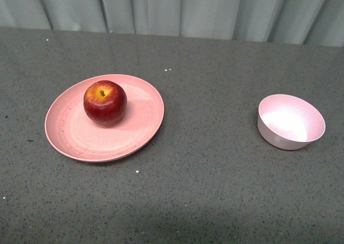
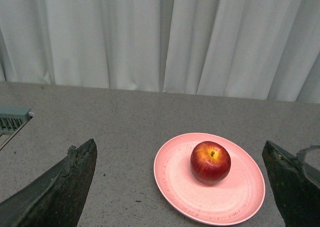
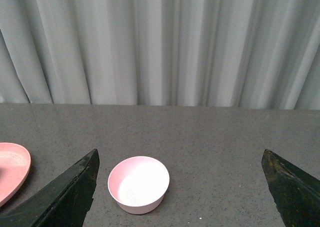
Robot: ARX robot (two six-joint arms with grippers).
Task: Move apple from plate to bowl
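The apple [image 1: 105,103] sat upright, stem up, on the far half of the plate [image 1: 80,139], well apart from the empty bowl [image 1: 274,137] to its right on the table [image 1: 215,174]. It looked firm, fairly weighty and glossy, so probably slippery; a grasp across its widest middle seemed safest, and the shallow plate left its sides open. The left gripper [image 2: 178,146] hung short of the plate with its jaws spread wide, framing the apple. The right gripper [image 3: 180,154] likewise stood wide apart, facing the bowl. Neither touched anything.
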